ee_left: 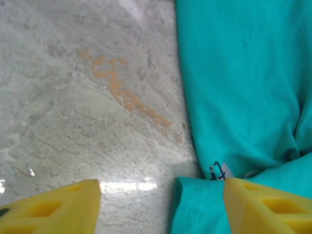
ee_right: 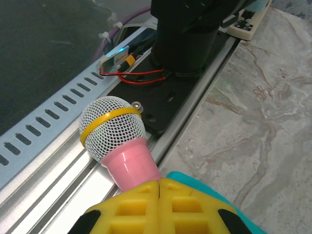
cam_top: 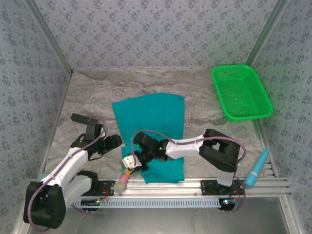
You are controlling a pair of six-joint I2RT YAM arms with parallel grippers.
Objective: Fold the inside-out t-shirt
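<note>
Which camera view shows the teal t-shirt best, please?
The top external view, because most of the t-shirt is seen there from above. The left wrist view shows one edge of it, with a white tag. The right wrist view shows a small teal strip of it just past the right gripper.

we've got a plain teal t-shirt (cam_top: 151, 117) lying mid-worktop (cam_top: 97, 92), far part spread flat and smooth, near end bunched and creased, small white tag (ee_left: 220, 170) peeking out at a fold on its left edge
</note>
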